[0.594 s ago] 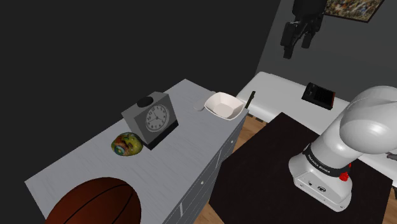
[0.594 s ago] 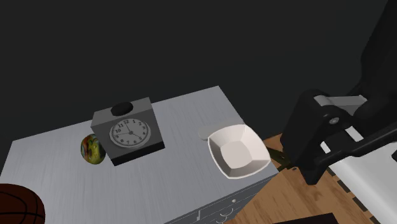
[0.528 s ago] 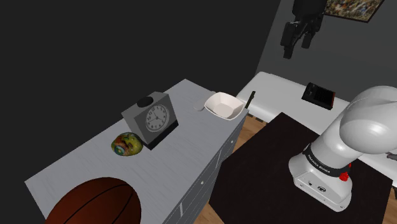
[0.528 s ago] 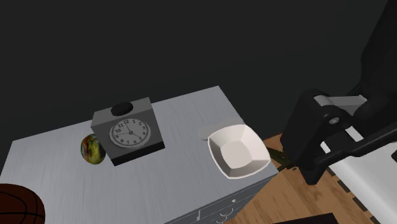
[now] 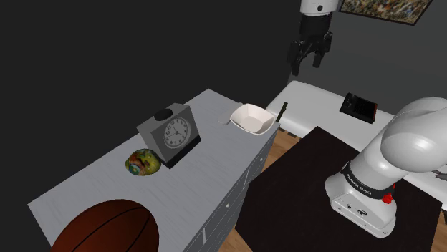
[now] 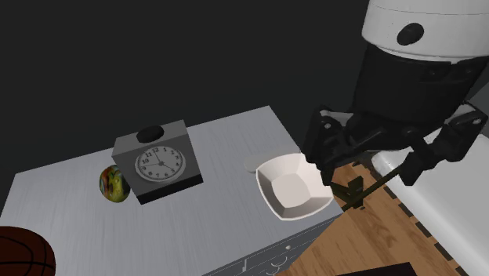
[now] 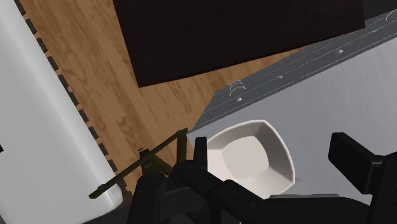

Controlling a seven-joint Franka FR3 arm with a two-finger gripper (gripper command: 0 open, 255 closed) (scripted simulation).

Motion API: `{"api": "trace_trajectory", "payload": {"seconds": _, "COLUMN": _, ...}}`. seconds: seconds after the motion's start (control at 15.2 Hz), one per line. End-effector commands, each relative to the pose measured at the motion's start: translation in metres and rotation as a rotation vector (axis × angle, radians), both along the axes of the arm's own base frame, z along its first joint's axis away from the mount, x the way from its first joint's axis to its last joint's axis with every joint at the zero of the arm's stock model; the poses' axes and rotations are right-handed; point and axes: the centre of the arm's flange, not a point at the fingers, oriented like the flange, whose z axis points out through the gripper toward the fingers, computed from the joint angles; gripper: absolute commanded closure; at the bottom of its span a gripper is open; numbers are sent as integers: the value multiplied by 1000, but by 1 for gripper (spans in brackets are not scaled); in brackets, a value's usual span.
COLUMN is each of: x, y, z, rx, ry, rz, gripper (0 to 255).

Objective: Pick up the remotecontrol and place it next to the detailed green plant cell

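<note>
On a grey dresser (image 5: 215, 179) in a dim room lies your target. The remote control (image 6: 251, 164) seems to be the pale flat slab on the top just behind the white bowl (image 5: 251, 118) (it is drawn plain and partly hidden by the bowl, so you cannot be sure of its shape). The writing on view is a label on your arm's base and the ring of dark numerals on the dial of the grey clock (image 5: 170, 134), too small to read one by one. A black knob (image 5: 165, 113) sits on the clock's top.

The green and yellow plant cell (image 5: 142, 162) rests just beside the clock, on the side away from the bowl and well apart from the remote control. A reddish-brown basketball (image 5: 107, 228) sits at the dresser's end in the shoulder view's lower left.

Your arm (image 5: 405, 150) rises from its dark-topped stand (image 5: 301, 193) at the shoulder view's lower right. Its white wrist (image 5: 319, 6) hangs the gripper (image 5: 305, 66) high and pointing down, above the bowl's end of the dresser and the wooden floor (image 6: 392, 235) beside it. The fingers (image 7: 348, 156) stand wide apart and grasp nothing; in the wrist view the bowl lies below, framed between them.

A thin dark rod (image 7: 137, 168) shows in the gap between the dresser and a white surface (image 5: 322, 100), on which a black box (image 5: 358, 106) sits.
</note>
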Motion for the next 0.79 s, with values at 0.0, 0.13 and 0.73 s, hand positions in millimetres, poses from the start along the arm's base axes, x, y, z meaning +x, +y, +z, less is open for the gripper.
{"api": "trace_trajectory", "payload": {"seconds": 0.0, "x": 20, "y": -7, "z": -20, "rx": 13, "ry": -4, "rz": -35, "gripper": 0}}
{"api": "trace_trajectory", "payload": {"seconds": 0.13, "x": 39, "y": -12, "z": -39, "rx": 25, "ry": -7, "rz": -69, "gripper": 0}}
{"api": "trace_trajectory", "payload": {"seconds": 0.73, "x": 121, "y": -39, "z": -122, "rx": 82, "ry": -18, "rz": -222, "gripper": 0}}
